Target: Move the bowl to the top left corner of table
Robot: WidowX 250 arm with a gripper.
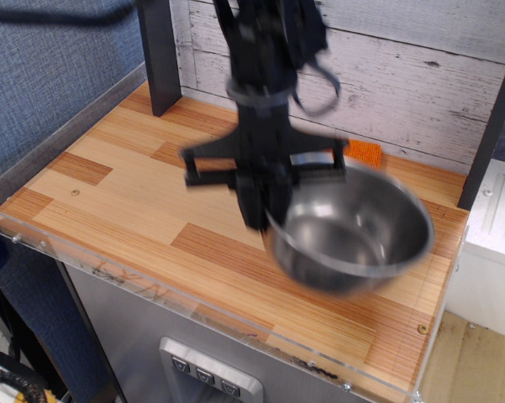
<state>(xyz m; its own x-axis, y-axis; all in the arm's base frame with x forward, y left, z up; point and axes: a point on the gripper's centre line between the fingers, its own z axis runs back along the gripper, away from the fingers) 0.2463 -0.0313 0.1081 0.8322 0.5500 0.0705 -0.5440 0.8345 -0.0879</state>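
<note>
The claw (pixel 263 211) is clamped on the rim of the empty, tilted bowl (pixel 353 243) above the table (pixel 118 180).

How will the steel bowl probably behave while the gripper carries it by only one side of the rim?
The bowl looks rigid, so it should keep its shape. Held only at its left rim by the gripper, it hangs tilted and off the table, so it may swing or rotate. Its shiny smooth metal suggests a slippery surface that could slide in the grasp.
</note>
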